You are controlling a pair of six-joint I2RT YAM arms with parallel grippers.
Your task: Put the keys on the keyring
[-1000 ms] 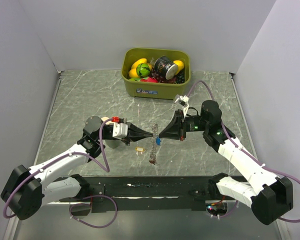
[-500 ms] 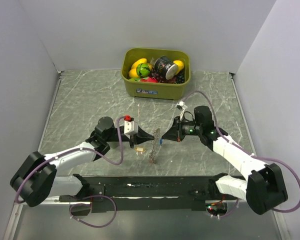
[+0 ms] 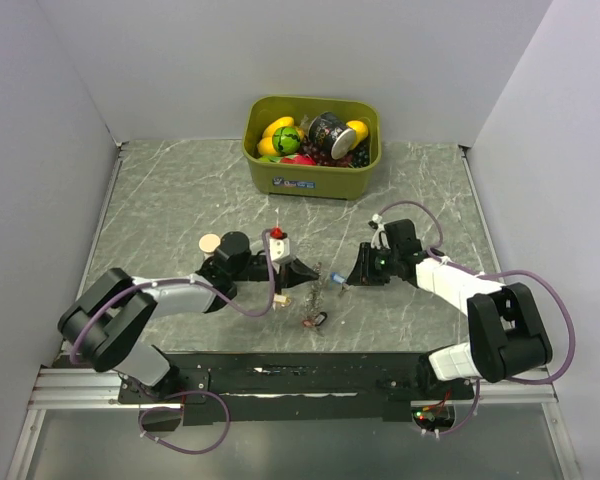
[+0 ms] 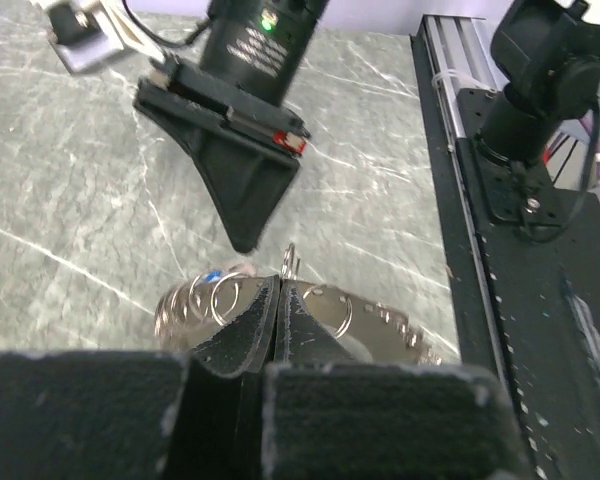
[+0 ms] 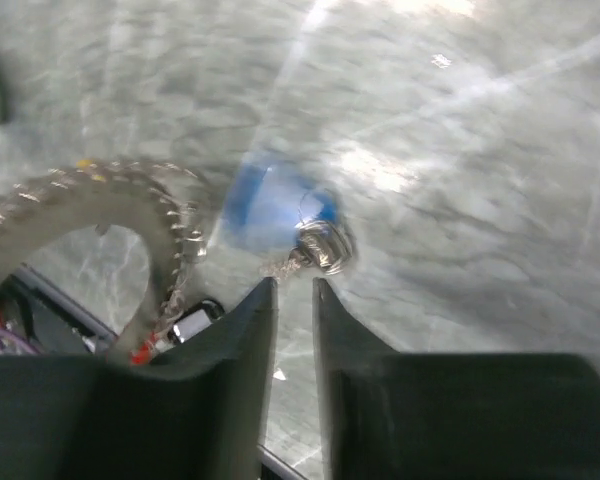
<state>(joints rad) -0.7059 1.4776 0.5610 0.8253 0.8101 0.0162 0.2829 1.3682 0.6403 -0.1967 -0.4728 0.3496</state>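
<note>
Left arm (image 3: pixel 170 296) reaches right and right arm (image 3: pixel 458 284) reaches left, both stretched low, wrists facing each other mid-scene. Left gripper (image 3: pixel 313 272) has its fingers pressed together. Right gripper (image 3: pixel 351 278) has its fingers parted by a narrow gap, tips near the left gripper's but apart.

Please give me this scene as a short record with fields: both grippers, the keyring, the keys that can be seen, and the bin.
left gripper: shut on the keyring
right gripper: slightly open, nothing between the jaws
keyring: between the two grippers, one end trailing toward the near edge
blue key: just past the right gripper, beside the keyring; threaded or not, cannot tell
yellow key: on the table, near the left gripper
bin: at the far edge, full
</note>
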